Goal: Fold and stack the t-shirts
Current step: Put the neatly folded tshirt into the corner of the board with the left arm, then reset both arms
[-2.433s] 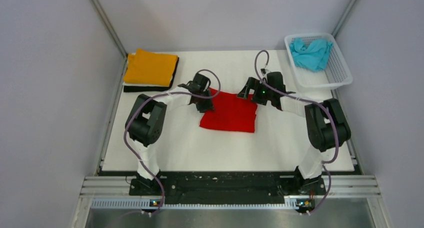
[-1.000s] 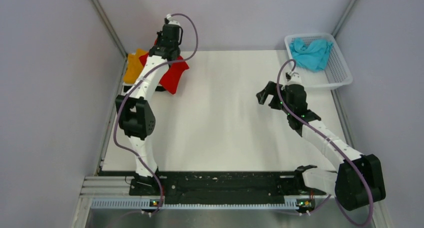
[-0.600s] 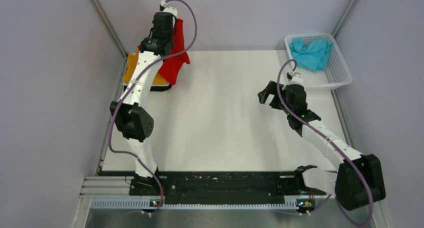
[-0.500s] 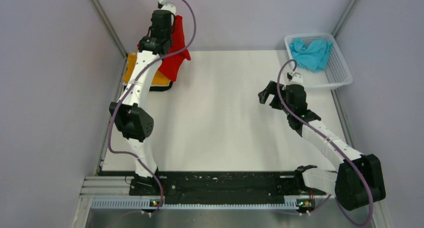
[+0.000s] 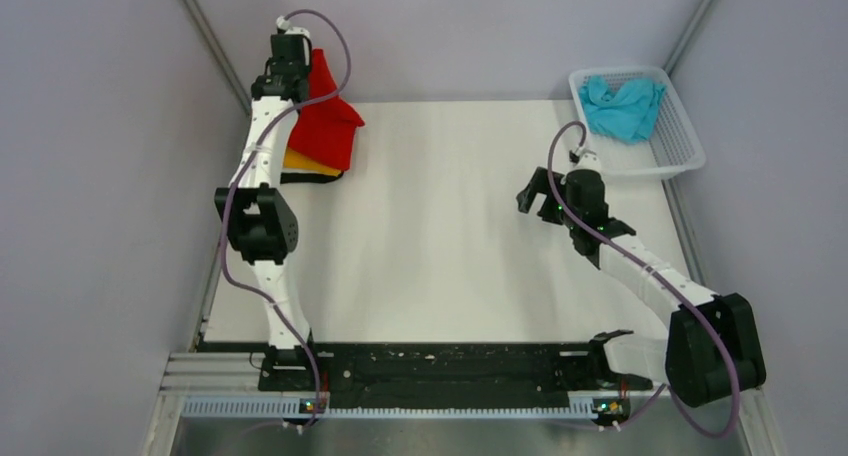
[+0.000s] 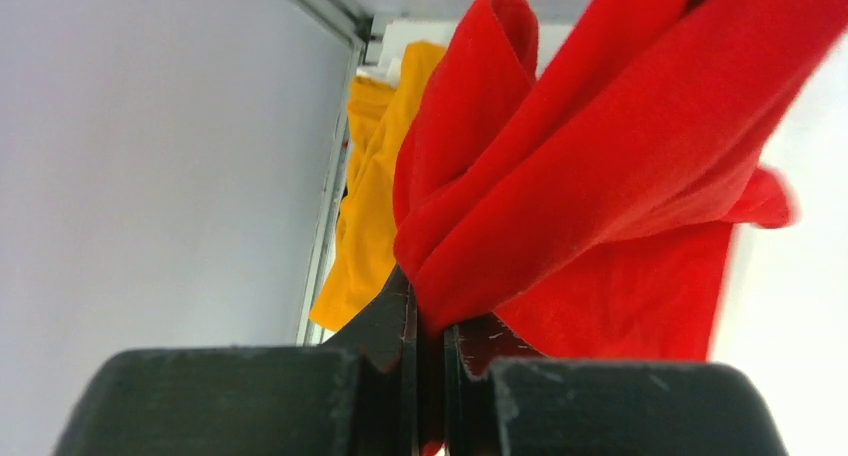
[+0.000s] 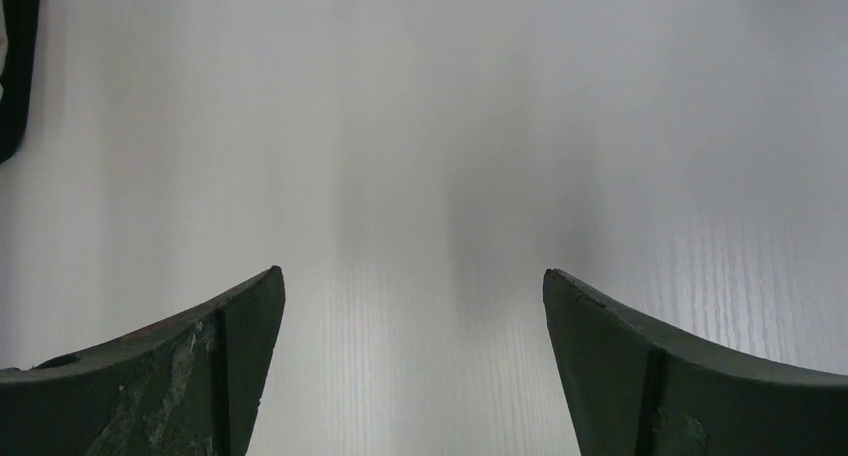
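My left gripper (image 5: 292, 68) is shut on the bright red t-shirt (image 5: 325, 126) and holds it up at the far left corner, where it hangs down over the stack. In the left wrist view the red cloth (image 6: 600, 166) is pinched between the closed fingers (image 6: 400, 316). The orange t-shirt (image 5: 305, 162) lies under it above a black one (image 5: 315, 177); orange also shows in the left wrist view (image 6: 370, 196). The turquoise t-shirt (image 5: 622, 106) lies crumpled in the basket. My right gripper (image 5: 533, 194) is open and empty over bare table (image 7: 420, 176). A white shirt shows between the orange and black ones.
A white lattice basket (image 5: 680, 141) stands at the far right corner. Metal frame posts and grey walls close in the left, back and right sides. The white table top (image 5: 450, 246) lies between the arms.
My left arm has carried the red t-shirt from the table's middle to the far left corner and over the orange stack. My right gripper pulled back to the right and stands open.
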`<state>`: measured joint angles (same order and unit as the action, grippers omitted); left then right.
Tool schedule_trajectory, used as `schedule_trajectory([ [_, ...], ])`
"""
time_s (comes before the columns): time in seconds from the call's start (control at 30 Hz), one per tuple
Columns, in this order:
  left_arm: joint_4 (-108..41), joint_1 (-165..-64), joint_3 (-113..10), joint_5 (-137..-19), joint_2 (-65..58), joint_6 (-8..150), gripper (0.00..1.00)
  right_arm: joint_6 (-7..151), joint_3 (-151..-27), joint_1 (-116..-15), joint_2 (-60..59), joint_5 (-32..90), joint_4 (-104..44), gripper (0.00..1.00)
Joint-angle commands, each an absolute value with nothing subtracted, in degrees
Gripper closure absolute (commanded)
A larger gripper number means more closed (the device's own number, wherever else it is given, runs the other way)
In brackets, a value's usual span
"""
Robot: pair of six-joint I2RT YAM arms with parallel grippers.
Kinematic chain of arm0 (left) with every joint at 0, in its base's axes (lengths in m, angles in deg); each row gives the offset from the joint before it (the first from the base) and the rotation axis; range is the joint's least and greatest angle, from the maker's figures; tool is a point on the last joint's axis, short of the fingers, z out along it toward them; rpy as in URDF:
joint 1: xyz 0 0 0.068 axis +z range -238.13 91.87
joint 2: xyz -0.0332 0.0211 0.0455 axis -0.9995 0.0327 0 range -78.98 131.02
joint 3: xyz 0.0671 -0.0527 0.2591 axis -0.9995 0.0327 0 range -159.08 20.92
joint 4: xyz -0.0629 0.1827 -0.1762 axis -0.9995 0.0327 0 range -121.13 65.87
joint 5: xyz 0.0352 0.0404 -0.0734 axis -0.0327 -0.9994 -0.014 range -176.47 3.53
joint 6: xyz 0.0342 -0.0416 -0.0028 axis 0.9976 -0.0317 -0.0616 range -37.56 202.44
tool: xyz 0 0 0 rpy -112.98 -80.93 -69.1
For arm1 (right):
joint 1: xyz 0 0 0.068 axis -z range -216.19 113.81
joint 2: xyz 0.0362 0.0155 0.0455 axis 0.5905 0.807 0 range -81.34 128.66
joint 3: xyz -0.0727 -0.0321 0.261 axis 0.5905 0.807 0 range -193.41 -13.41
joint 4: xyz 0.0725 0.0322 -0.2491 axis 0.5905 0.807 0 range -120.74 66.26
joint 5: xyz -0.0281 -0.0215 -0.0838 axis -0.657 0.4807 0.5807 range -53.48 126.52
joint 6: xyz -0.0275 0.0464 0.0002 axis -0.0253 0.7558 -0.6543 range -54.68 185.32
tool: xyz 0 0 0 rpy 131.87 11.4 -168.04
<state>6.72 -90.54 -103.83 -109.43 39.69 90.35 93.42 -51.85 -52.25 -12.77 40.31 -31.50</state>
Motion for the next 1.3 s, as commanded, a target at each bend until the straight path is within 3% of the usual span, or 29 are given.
schedule_trajectory([
  [0.0,5.49,-85.21,-108.62,-106.55,45.44,88.05,0.99,93.28,-54.89,-51.85,-11.71,41.63,-31.38,0.01],
  [0.2,6.34,-79.55,-113.78,-105.65,52.07,82.97,0.81,93.40,-55.55,-51.89,-10.31,42.39,-30.94,0.01],
  [0.23,6.33,-78.96,-114.04,-106.24,52.59,82.58,0.72,93.39,-55.84,-51.92,-10.05,42.67,-30.84,0.01],
  [0.33,6.31,-78.29,-114.00,-108.39,52.67,80.09,0.10,93.79,-56.28,-51.84,-10.25,43.21,-28.72,0.01],
  [0.37,6.31,-78.33,-114.04,-108.74,52.15,79.56,0.02,93.99,-56.30,-51.84,-10.63,43.20,-28.30,0.01],
  [0.53,7.29,-78.46,-110.87,-102.07,44.61,73.77,0.01,94.89,-55.48,-51.90,-15.85,44.18,-25.59,0.01],
  [0.7,5.19,-80.37,-98.38,-93.48,30.60,68.52,0.01,95.48,-53.29,-51.87,-22.73,44.78,-21.47,0.01],
  [0.9,-7.14,-86.08,-66.76,-87.39,7.49,58.50,0.02,96.97,-48.16,-51.86,-31.51,44.25,-19.19,0.01],
  [1.1,-15.28,-104.70,-30.88,-101.83,-16.29,53.09,0.01,97.01,-44.84,-51.91,-37.50,47.67,-13.82,0.01],
  [1.27,-14.47,-108.01,-11.86,-101.08,-31.27,46.04,0.01,98.50,-42.66,-51.85,-41.42,51.99,-10.36,0.01],
])
